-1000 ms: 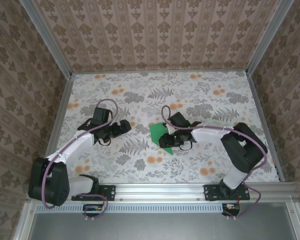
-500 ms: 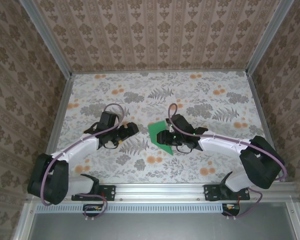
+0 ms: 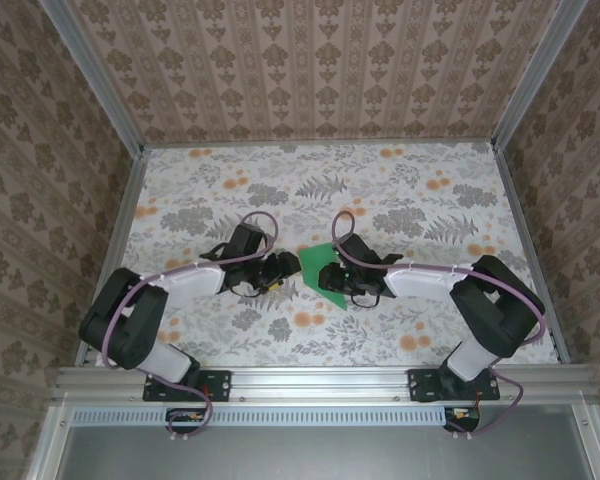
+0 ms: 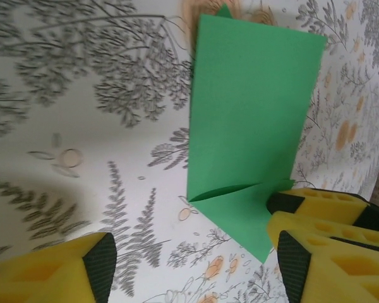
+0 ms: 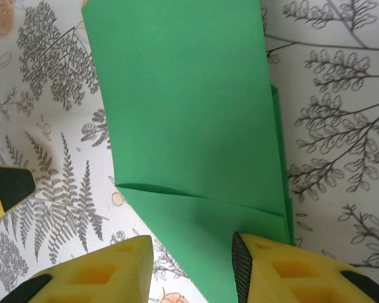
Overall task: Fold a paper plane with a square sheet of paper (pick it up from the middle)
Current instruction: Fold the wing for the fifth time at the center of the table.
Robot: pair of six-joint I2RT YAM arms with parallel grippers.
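**Figure.** Partly folded bright green sheet of paper (image 3: 316, 264) lying flat on the floral-cloth table (image 3: 430, 180), near its middle and between the two claws.

**Hidden or cut off.** From above, the right claw (image 3: 343, 284) covers the sheet's lower right part. In the left wrist view a small green tip pokes out past the sheet's far edge. A flap edge crosses the sheet close to the fingers, and the sheet's near corner shows just beside one yellow padded finger (image 4: 328, 243). In the right wrist view, layered edges run down one side of the sheet, and its pointed end is cut off at the bottom of the frame.

**Claws.** The left claw (image 3: 283, 271) has its jaws wide apart and grips nothing. Its other finger (image 4: 50, 274) is over bare cloth. The right claw's jaws are also parted, with the sheet's narrow end lying in the gap. The pad (image 5: 241, 268) on one side seems to meet the paper's edge, though contact is hard to confirm.

**Change.** A second ago the left claw was well apart from the sheet. It now sits just beside the sheet's left edge (the sheet itself has barely shifted).
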